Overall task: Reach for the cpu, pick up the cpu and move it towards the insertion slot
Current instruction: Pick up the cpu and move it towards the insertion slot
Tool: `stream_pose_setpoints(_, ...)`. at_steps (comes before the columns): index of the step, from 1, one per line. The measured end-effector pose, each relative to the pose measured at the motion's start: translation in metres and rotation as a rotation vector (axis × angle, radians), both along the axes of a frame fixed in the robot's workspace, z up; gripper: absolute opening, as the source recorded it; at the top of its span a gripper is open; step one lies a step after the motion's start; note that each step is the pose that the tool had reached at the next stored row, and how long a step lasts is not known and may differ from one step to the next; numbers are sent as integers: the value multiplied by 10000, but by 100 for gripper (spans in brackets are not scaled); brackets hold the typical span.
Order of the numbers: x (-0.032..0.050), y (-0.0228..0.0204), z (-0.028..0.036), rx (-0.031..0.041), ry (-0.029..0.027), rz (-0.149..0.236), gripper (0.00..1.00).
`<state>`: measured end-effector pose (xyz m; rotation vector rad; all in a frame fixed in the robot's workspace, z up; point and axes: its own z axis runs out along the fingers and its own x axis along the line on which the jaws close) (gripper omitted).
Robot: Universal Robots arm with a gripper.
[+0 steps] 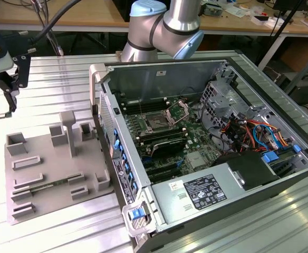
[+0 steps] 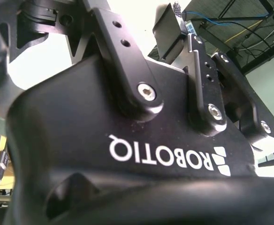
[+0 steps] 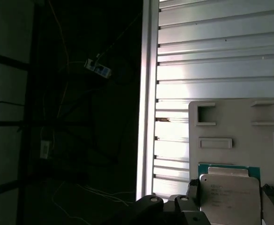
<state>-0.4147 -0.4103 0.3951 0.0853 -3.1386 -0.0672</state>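
In the first wrist view the cpu (image 3: pixel 230 200) is a flat silver square with a green edge, close to the camera. A dark finger stands at each of its sides, and my gripper (image 3: pixel 233 202) is shut on it. It hangs above the grey fixture (image 3: pixel 240 123). In the exterior view my gripper (image 1: pixel 12 94) is raised over the table at the far left, above and left of the fixture (image 1: pixel 54 168). The insertion slot (image 1: pixel 156 122) lies on the motherboard inside the open computer case, well to the exterior view's right of my gripper. Its silver bracket (image 1: pixel 177 109) is hinged up.
The computer case wall (image 1: pixel 109 132) rises between the fixture and the motherboard. Upright grey posts (image 1: pixel 68 129) stick up from the fixture. Drive cage and cables (image 1: pixel 249 132) fill the case's right side. The arm's body (image 1: pixel 164 26) reaches in from the back. The ribbed metal table (image 3: pixel 221 56) ends in an edge (image 3: pixel 148 93).
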Motion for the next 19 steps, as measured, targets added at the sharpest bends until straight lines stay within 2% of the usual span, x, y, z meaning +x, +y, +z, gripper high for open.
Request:
stream_pose_setpoints(9, 5, 0, 6, -2, 4, 1, 55)
stream_pose_setpoints(19, 123, 0, 4, 0, 1, 0, 55)
